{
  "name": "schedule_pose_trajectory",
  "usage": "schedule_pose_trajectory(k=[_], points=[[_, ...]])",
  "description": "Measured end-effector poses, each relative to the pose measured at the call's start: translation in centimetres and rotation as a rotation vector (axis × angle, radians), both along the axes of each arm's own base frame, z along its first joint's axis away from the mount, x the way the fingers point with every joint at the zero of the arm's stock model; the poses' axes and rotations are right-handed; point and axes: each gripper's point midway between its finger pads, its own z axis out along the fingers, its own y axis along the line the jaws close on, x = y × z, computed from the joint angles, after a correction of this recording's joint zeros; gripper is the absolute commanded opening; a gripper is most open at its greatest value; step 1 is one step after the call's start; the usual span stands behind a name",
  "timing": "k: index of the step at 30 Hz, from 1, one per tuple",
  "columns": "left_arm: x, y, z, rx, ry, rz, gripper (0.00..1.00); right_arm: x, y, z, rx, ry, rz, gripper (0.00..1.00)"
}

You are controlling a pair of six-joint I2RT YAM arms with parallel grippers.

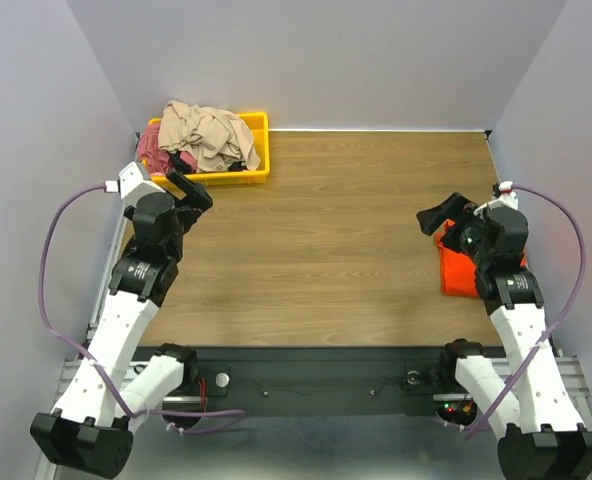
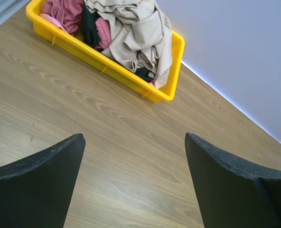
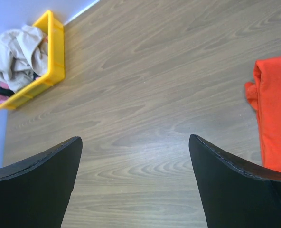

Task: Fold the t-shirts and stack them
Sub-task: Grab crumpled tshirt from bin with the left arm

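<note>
**Two open grippers over a wooden table, shirts in a bin and at my right**

The wooden table (image 1: 326, 250) fills the scene. At its far left corner sits a yellow bin (image 1: 263, 150) heaped with crumpled t-shirts: a tan one (image 1: 206, 130) on top, a rose-red one (image 1: 152, 150) at the left, a black one (image 2: 88, 23) tucked between. My left gripper (image 2: 133, 137) hovers just near of the bin, jaws spread wide, holding nothing. A folded orange-red t-shirt (image 1: 456, 272) lies flat at the table's right edge, just right of my right gripper (image 3: 135, 138), whose jaws are also spread and empty.
</note>
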Motion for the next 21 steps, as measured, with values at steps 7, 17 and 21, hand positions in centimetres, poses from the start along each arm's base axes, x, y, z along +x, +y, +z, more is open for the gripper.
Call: schedule_pose_trajectory(k=[7,17,21], points=[[2.8,0.0,-2.0,0.028,0.075,0.019,0.99,0.8,-0.1,-1.9,-0.037,0.073,0.018,1.0],[19.0,1.1,-5.8,0.049,0.192,-0.031,0.99,2.9,-3.2,-0.4,-0.062,0.079,-0.177,1.0],[23.4,0.6,-7.9,0.077,0.223,-0.065,0.97,3.1,-3.9,-0.2,-0.069,0.078,-0.214,1.0]])
